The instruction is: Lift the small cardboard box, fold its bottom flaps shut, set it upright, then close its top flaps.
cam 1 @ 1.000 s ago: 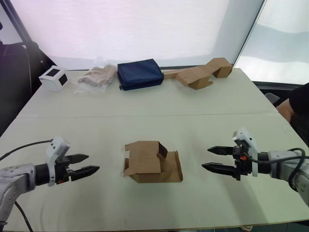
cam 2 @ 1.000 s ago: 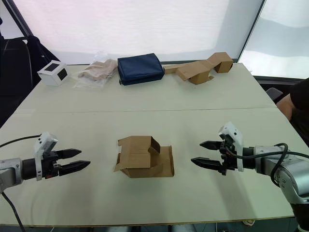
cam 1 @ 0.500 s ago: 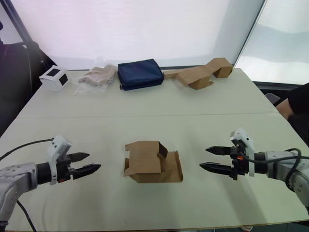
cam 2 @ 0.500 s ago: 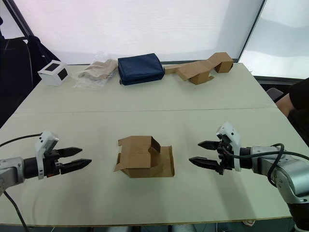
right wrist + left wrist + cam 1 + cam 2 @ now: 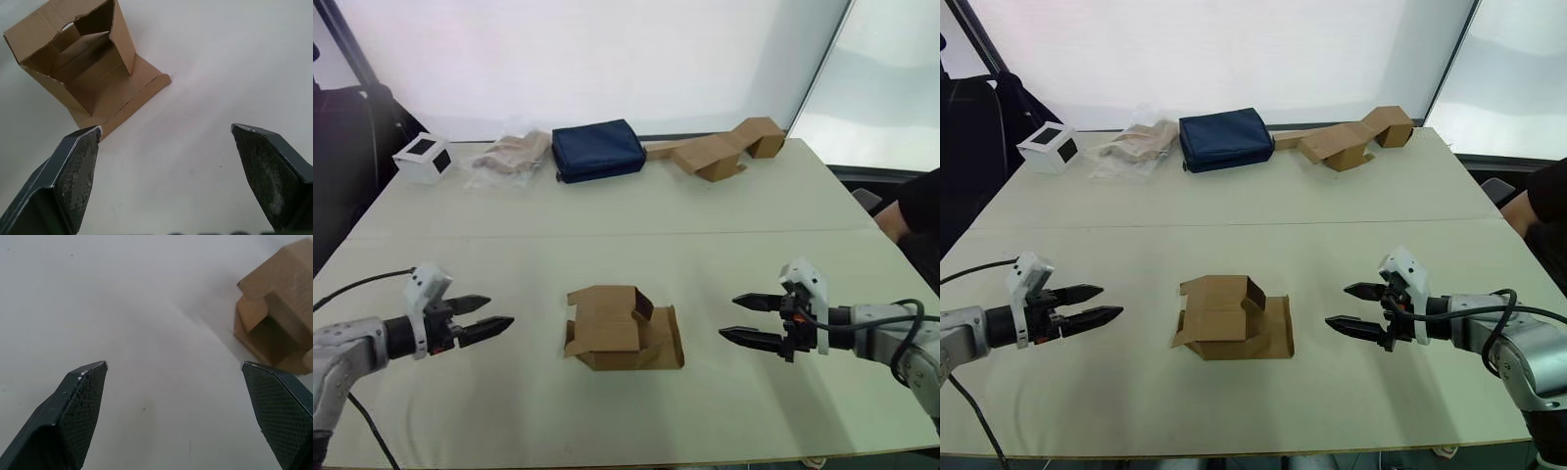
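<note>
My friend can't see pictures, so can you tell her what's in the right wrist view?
A small cardboard box lies on its side on a pale table, its open end facing the camera and one flap flat on the table. The right gripper has its two black fingers spread wide, apart from the box.

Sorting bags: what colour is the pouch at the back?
Dark navy blue pouch, clearest in the right eye view.
</note>
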Robot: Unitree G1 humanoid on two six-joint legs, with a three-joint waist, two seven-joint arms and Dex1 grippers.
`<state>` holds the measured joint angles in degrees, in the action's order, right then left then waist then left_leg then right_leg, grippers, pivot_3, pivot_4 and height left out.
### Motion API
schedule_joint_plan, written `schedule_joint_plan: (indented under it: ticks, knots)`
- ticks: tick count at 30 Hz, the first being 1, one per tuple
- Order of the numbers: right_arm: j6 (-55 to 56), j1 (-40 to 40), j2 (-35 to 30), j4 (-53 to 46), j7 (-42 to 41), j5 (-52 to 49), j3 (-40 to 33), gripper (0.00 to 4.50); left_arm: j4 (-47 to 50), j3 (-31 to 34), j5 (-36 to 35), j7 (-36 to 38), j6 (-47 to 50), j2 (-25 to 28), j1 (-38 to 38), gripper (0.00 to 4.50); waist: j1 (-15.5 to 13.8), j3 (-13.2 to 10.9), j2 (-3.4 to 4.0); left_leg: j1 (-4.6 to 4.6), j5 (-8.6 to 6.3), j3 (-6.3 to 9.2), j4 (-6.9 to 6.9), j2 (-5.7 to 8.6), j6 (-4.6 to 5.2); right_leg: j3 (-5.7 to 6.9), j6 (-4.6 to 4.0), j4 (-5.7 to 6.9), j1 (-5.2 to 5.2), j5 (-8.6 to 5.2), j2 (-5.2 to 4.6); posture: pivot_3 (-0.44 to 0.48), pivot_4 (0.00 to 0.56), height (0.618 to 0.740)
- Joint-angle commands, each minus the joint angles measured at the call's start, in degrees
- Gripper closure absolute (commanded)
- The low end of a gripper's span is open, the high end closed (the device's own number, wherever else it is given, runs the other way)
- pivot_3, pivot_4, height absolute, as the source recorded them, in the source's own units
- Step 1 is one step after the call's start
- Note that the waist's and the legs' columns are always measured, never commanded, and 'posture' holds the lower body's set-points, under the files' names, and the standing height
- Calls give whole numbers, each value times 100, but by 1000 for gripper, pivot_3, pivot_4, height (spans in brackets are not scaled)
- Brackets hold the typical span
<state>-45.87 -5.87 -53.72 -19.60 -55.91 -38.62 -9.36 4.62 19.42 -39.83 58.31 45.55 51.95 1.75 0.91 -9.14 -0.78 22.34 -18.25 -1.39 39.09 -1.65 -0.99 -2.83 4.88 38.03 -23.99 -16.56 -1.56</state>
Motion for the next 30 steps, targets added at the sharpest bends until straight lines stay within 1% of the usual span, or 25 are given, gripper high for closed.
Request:
schedule_joint_plan:
  ticks: [1,2,4,6,8,10,12,16,20,27,30]
  knots:
    - [-299,15,-246,-776,-66,-463,-377,19,-167,87,-674,771,901,429,-47,15,14,0,0,3,0,-1,0,0,0,0,0,2,-6,0,1,0,150,740]
    - [-511,4,-298,-1002,-37,-709,-443,19,-140,27,-831,1039,1105,545,-111,15,18,-1,-2,3,0,-1,0,-1,0,0,0,4,-6,0,2,0,150,740]
    - [-899,-69,-364,-1469,61,-1245,-540,19,-164,-91,-1076,1245,1447,576,-67,15,14,-1,1,4,0,-1,0,-3,0,0,0,6,-8,0,3,0,150,740]
    - [-1156,-211,-291,-1866,323,-1731,-535,19,-254,-221,-1357,1198,1859,376,154,15,5,-1,1,2,0,-1,1,-3,0,0,0,9,-7,0,1,0,150,740]
    - [-1266,-350,-167,-2180,639,-1998,-409,19,-292,-397,-1572,1093,2233,105,396,15,-25,-1,1,1,0,3,3,-2,0,1,-1,8,-2,0,0,0,150,740]
    - [-1360,-450,-71,-2392,962,-2238,-339,19,-318,-466,-1805,920,2605,-192,624,15,-26,-1,-3,2,0,5,5,1,0,2,0,7,0,0,-2,0,150,740]
    - [-1441,-466,-39,-2546,1224,-2486,-354,19,-348,-516,-1931,797,2870,-365,767,15,-18,-3,-8,7,0,5,6,2,0,2,1,4,-2,0,-3,0,150,740]
    - [-1465,-356,-59,-2787,1606,-2874,-361,19,-386,-723,-1889,712,3018,-515,876,15,14,-3,-12,8,0,5,6,1,0,1,1,7,-6,0,-3,0,150,740]
    - [-1364,-43,26,-2903,1932,-3099,-350,19,-702,-776,-1929,561,3078,-914,1263,15,-30,-1,-13,4,1,8,7,-1,-1,3,0,9,-4,0,-1,0,150,740]
    - [-1299,44,-39,-2969,2354,-3313,-350,19,-1040,-1342,-1591,810,2810,-1088,1496,15,2,-1,-14,6,1,6,9,2,-1,3,1,7,-4,0,-1,0,150,740]
    - [-1286,-54,-123,-2988,2629,-3776,-377,19,-1101,-1514,-1480,831,2672,-1232,1512,15,-8,-1,-13,6,1,7,9,0,-1,3,0,8,-4,0,1,0,150,740]
